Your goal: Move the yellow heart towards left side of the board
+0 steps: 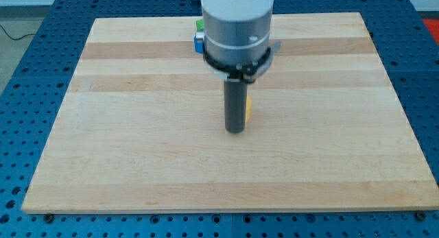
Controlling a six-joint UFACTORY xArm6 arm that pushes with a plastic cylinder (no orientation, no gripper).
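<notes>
Nearest the view's bottom, the wooden board (137, 169) lies bare. Just past that, near the board's centre, the rod's tip (235, 131) rests on the wood. The rod has no jaws and holds nothing; it can only push. The yellow heart (248, 110) peeks out at about two o'clock from the tip, seemingly touching the rod and mostly hidden behind it. The likely trouble: a leftward push that meets the heart off-centre could spin it or let it slip past the rod toward twelve o'clock. The rod stands upright beneath the grey arm (236, 25). Farthest back, at eleven o'clock, a blue block (197, 40) and a green block (199, 24) sit partly hidden behind the arm.
</notes>
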